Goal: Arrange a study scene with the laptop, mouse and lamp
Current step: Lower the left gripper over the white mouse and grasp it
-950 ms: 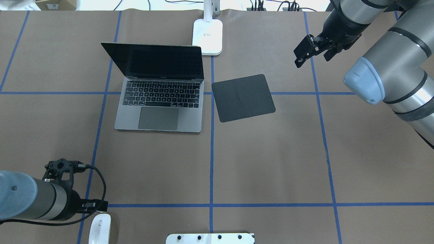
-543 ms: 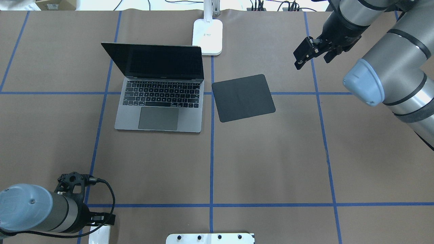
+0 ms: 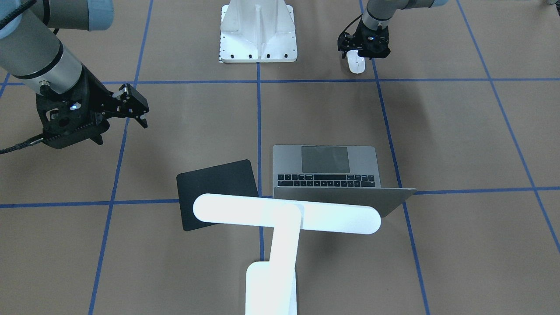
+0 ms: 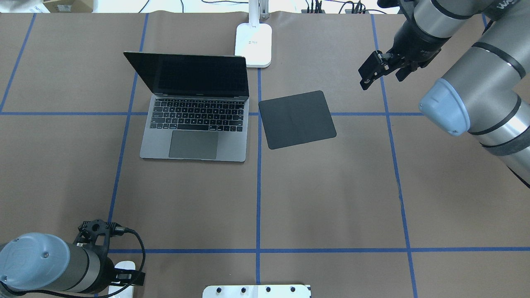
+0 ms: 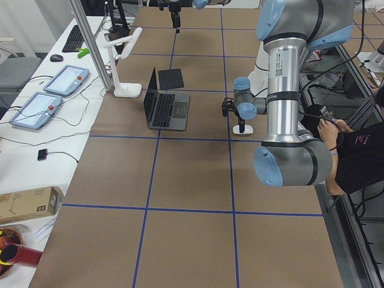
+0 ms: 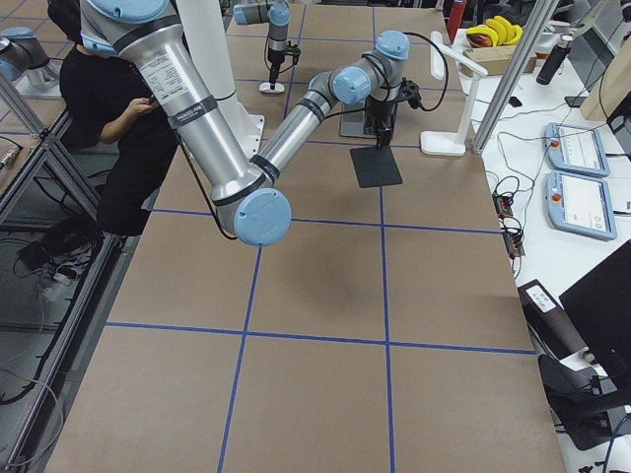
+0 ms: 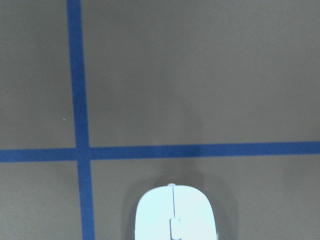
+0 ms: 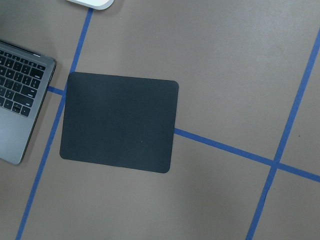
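Note:
The open space-grey laptop (image 4: 194,128) sits left of centre, with the white lamp (image 3: 284,214) behind it, its base (image 4: 253,45) at the far edge. The white mouse (image 3: 357,66) lies near the robot's side of the table and fills the bottom of the left wrist view (image 7: 175,215). My left gripper (image 3: 361,52) hangs right over the mouse's rear half, its fingers apart on either side and not closed on it. My right gripper (image 4: 366,76) hovers open and empty at the far right, above bare table beyond the black pad.
A black square mouse pad (image 4: 297,120) lies just right of the laptop. A white bolted pedestal (image 3: 258,33) stands at the robot's edge, centre. Blue tape lines grid the brown table. A person sits beside the robot in the side views.
My left arm has moved toward the robot's edge and now hangs over the rear part of the mouse. My right gripper has shifted only slightly.

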### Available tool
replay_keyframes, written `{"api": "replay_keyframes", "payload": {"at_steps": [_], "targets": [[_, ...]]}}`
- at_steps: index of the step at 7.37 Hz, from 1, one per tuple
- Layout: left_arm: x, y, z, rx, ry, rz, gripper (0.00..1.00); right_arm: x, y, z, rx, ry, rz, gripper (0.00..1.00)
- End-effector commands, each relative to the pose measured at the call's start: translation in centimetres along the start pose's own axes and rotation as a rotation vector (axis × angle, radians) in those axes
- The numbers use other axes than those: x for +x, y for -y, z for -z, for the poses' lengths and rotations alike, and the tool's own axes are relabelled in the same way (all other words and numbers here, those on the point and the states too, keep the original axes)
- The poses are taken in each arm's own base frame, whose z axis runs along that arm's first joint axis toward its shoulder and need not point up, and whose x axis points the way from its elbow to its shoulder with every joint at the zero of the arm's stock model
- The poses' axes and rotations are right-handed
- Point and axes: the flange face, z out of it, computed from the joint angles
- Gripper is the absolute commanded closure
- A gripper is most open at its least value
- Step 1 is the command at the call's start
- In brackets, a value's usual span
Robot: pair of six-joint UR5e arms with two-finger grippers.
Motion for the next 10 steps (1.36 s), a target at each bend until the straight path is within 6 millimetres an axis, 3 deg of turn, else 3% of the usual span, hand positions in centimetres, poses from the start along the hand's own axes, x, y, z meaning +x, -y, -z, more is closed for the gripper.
{"api": "replay_keyframes", "payload": {"at_steps": [1,4,10], "targets": [[-0.3,0.06,-0.93,-0.004,-0.002,0.0,0.08,-0.22,-0.16,-0.26,-0.004,0.0,0.003,0.0],[-0.35,0.06,-0.96,-0.003,-0.005,0.004,0.21,-0.45,-0.25,-0.52,-0.007,0.0,0.005,0.0],[-0.59,0.14,-1.44,-0.004,0.0,0.008,0.25,-0.99,-0.44,-1.23,-0.012,-0.011,0.014,0.0]]}}
